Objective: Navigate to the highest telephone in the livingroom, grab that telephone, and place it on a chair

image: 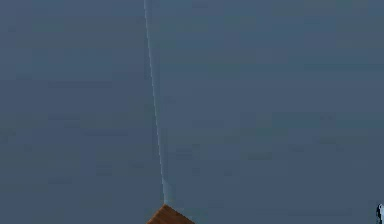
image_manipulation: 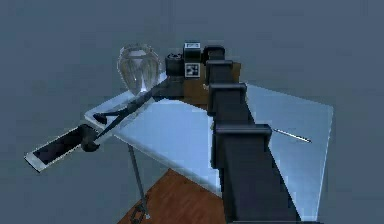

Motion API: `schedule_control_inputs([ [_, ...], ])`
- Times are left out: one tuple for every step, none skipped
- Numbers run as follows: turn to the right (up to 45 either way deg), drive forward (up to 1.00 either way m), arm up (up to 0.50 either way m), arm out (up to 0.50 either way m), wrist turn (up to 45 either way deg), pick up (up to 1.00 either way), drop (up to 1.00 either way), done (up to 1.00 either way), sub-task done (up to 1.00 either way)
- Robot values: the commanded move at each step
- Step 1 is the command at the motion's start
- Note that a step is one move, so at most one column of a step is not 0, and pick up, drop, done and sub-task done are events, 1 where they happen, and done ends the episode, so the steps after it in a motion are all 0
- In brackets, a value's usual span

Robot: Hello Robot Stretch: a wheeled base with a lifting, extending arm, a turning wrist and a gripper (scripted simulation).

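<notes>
Gripper holds the phone just off the table edge, clear of the table's vase, presumably for carrying to a chair

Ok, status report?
Arm out over table, jaws hold a flat dark slab, likely the phone, clear of it. Glass vase beside the arm. Wall corner ahead.

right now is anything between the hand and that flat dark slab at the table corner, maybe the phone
Nothing visible does: the hand reaches up to the slab, which juts past the table corner. The vase stands farther back, off that line. The slab is held.
</notes>
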Motion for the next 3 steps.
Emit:
schedule_control_inputs([
  [0.0, 0.0, 0.0, 0.0, -30.0, 0.0, 0.0, 0.0, 0.0],
  [0.0, 0.0, 0.0, -0.3, 0.0, 0.0, 0.0, 0.0, 0.0],
  [-45.0, 0.0, 0.0, 0.0, 0.0, 0.0, 0.0, 0.0, 0.0],
])
